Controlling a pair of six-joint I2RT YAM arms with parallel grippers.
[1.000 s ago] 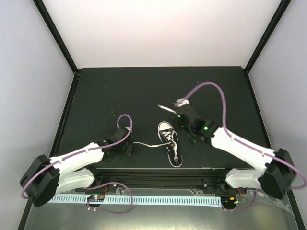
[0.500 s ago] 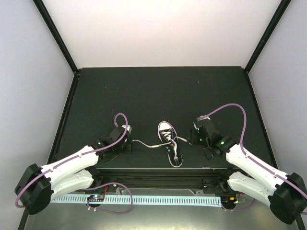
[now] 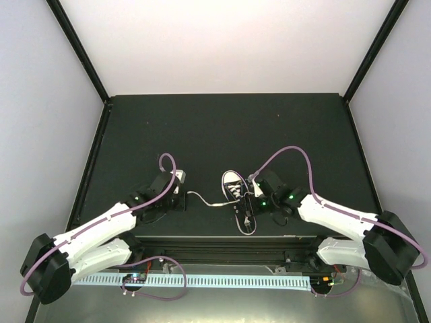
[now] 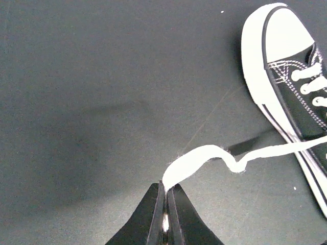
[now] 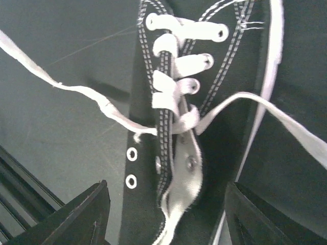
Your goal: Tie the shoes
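Note:
The black sneaker (image 3: 237, 200) with a white toe cap lies mid-table, toe pointing away from the arms. My left gripper (image 3: 182, 199) stands to its left, shut on the end of one white lace (image 4: 204, 155), which runs slack across the mat to the shoe (image 4: 291, 97). My right gripper (image 3: 254, 202) hovers at the shoe's right side, over its eyelets. In the right wrist view it (image 5: 167, 186) is open, its fingers (image 5: 87, 214) straddling the shoe's tongue (image 5: 186, 178) and holding nothing. A crossed knot (image 5: 181, 120) sits mid-lacing. The other lace (image 5: 286, 122) trails off to the right.
The black mat (image 3: 202, 134) is walled by white panels, with black posts at the back corners. A black rail (image 3: 222, 239) runs along the near edge just behind the shoe's heel and shows in the right wrist view (image 5: 20, 189).
My right gripper let go of the lace it held up behind the shoe, opened, and swung in low over the shoe's lacing. The left gripper edged toward the shoe, slackening its lace.

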